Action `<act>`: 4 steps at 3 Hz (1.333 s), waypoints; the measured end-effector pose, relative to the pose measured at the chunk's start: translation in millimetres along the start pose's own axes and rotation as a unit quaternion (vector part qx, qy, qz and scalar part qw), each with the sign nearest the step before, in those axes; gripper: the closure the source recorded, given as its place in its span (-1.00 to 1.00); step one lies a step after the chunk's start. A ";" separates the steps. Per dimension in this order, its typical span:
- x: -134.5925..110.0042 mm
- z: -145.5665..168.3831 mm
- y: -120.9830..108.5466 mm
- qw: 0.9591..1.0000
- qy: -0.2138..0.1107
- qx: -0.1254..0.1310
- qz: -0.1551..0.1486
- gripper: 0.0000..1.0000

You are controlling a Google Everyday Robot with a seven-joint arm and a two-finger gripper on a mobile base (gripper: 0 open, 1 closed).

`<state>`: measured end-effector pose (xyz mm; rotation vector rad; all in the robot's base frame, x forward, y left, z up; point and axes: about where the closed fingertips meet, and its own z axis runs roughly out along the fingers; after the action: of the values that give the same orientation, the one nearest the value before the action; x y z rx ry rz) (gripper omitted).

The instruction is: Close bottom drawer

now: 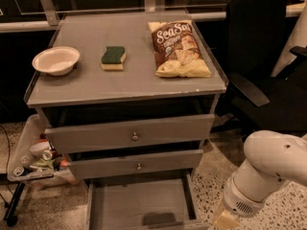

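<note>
Camera view
Bottom drawer [129,200]: pulled open at 6 o'clock, below two taller drawers [129,136].
Gripper [225,220]: at 5 o'clock, right of the drawer and apart from it. It is shut; cannot tell whether it is holding anything.
Risk: a push from this side may skew the drawer and jam it.

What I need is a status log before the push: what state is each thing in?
bottom drawer: pulled out, open
middle drawer: pushed in
top drawer: pushed in
bowl: upright, empty
sponge: lying flat, green side up
Sea Salt chip bag: lying flat, label up
gripper: low, right of the bottom drawer, not touching it
</note>
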<state>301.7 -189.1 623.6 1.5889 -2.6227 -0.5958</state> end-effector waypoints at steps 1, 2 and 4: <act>4.9 17.2 -2.4 1.000 0.002 -0.010 0.008 1.00; 27.5 75.5 -12.9 0.998 0.000 -0.050 0.037 1.00; 32.7 95.6 -12.5 0.997 -0.001 -0.070 0.042 1.00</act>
<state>276.6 -192.6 524.9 1.4322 -2.5699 -0.7579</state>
